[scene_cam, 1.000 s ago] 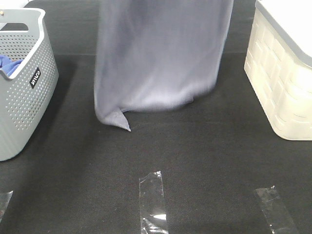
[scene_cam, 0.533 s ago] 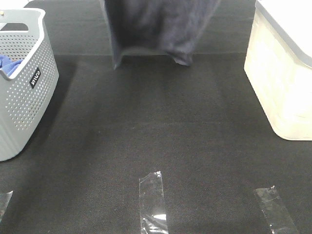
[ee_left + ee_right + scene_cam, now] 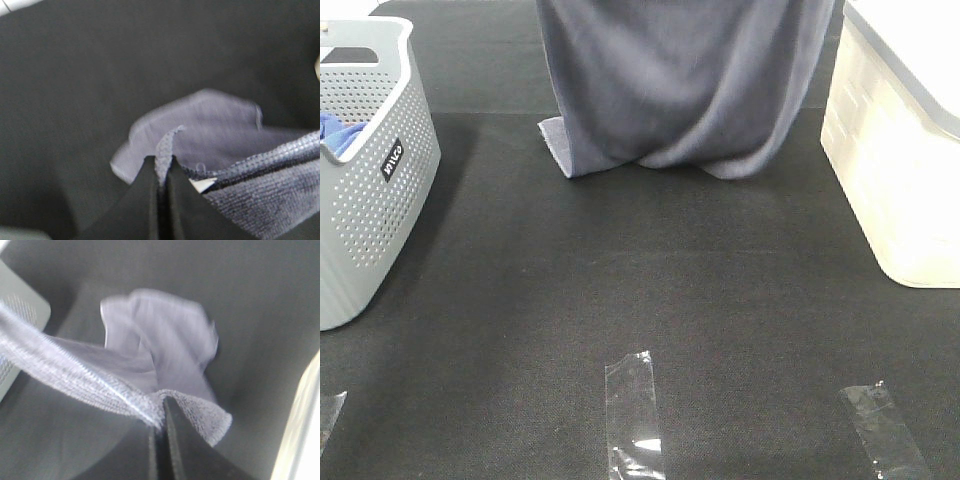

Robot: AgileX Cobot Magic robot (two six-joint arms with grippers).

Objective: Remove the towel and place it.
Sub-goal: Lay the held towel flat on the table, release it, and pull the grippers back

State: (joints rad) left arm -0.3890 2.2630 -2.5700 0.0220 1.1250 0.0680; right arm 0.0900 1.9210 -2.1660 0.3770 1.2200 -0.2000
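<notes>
Towel (image 3: 680, 85) hangs as a sheet to the right of the grey basket (image 3: 370, 200) and farther back, top edge out of the high view. Its lower hem is bunched in soft folds, one corner turned out on the side facing the basket. The hem seems to rest on the black mat (image 3: 670, 290), though the wrist views are too blurred to confirm. Left gripper (image 3: 160, 165): jaws pressed together, pinching a stitched hem edge. Right gripper (image 3: 160, 412): jaws likewise closed on a hem corner, cloth drooping below both. A blue cloth (image 3: 335, 130) lies inside the basket. The cream bin (image 3: 900, 180) sits opposite the basket, beyond the towel. Two tape strips (image 3: 633, 415) (image 3: 885, 430) lie on the mat right of the basket, nearer the camera.
</notes>
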